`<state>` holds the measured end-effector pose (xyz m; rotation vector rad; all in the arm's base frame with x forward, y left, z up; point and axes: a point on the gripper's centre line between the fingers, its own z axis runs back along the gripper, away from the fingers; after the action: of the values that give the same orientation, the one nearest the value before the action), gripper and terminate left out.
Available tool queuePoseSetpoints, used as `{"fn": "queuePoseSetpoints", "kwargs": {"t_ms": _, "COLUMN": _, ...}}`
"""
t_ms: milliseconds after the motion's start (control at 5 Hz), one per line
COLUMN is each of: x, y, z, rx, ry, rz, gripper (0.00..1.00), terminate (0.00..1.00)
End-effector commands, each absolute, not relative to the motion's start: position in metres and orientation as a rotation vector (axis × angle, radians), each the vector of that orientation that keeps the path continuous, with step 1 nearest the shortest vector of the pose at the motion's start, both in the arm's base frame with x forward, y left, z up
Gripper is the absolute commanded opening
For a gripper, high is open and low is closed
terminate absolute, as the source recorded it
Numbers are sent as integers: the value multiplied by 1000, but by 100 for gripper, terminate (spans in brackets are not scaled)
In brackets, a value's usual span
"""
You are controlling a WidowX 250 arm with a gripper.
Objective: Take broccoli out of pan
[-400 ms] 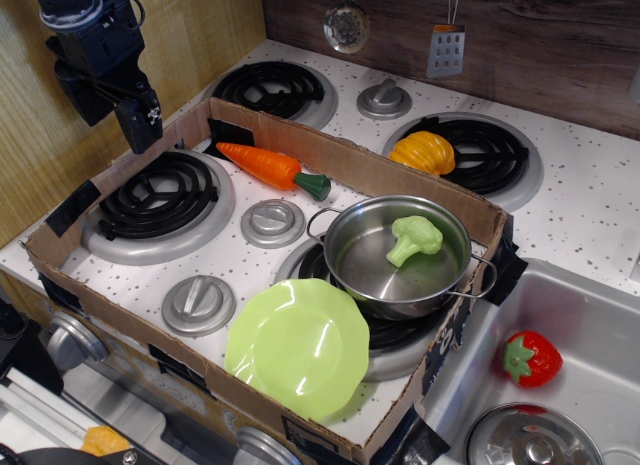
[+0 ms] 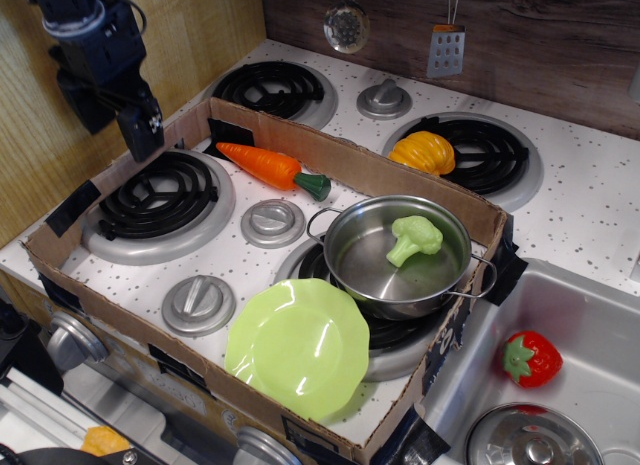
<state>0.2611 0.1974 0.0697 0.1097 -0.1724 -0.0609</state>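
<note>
Nearest, a lime plate [image 2: 298, 347] overlaps the front burner. Behind it, the pan [image 2: 400, 257] sits on that burner with the broccoli [image 2: 413, 238] lying inside. Far left, the gripper [image 2: 140, 127] hangs above the cardboard wall [image 2: 350, 163], well apart; its jaws are parted.

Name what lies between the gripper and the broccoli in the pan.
In the single camera view, the orange carrot lies between the gripper and the broccoli, with a steel knob on the stovetop just below that line, before the pan.

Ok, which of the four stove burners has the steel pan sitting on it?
The front right burner, beside the sink: the pan with the broccoli sits on it. The other three coils carry no pan; the back right one holds only a yellow toy vegetable.
</note>
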Motion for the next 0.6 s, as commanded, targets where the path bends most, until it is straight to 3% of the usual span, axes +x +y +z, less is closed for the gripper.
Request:
{"fn": "queuePoseSetpoints", "kwargs": {"t_ms": 0, "x": 268, "y": 170, "z": 123, "rx": 162, "ry": -186, "rz": -32, "gripper": 100, "terminate": 0}}
{"fn": "queuePoseSetpoints", "kwargs": {"t_ms": 400, "x": 266, "y": 108, "z": 144, "rx": 185, "ry": -291, "rz": -60, "gripper": 100, "terminate": 0}}
